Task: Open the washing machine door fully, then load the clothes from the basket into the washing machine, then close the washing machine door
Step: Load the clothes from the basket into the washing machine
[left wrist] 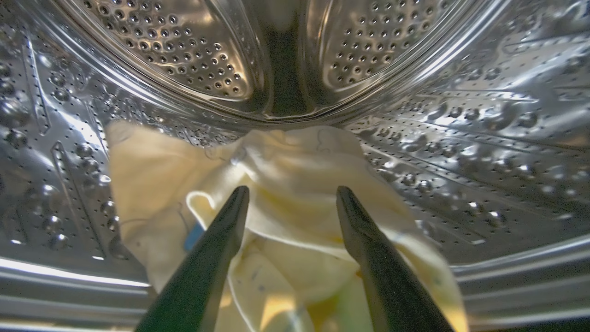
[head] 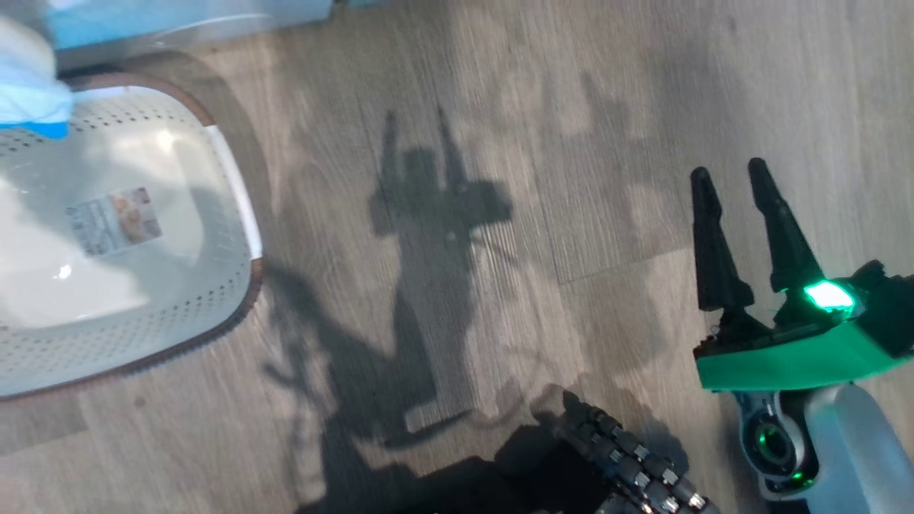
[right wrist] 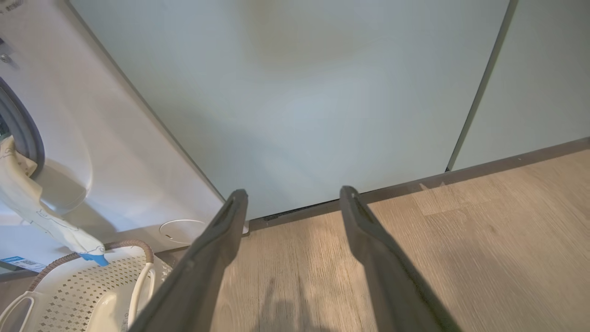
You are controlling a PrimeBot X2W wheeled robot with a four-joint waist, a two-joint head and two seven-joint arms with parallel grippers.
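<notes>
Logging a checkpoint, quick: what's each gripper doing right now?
Left gripper: open, holding nothing, pointing at the clothes.
Right gripper: open, empty.

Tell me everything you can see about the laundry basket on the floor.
The basket is a small cream-white plastic tub with perforated walls, a brown rim and white side handles. It stands upright on the wooden floor right before the washing machine. A label sits on its glossy base, and what shows of its inside holds nothing. A pale garment with a blue tip hangs from the machine down to its far rim; contact is unclear.
</notes>
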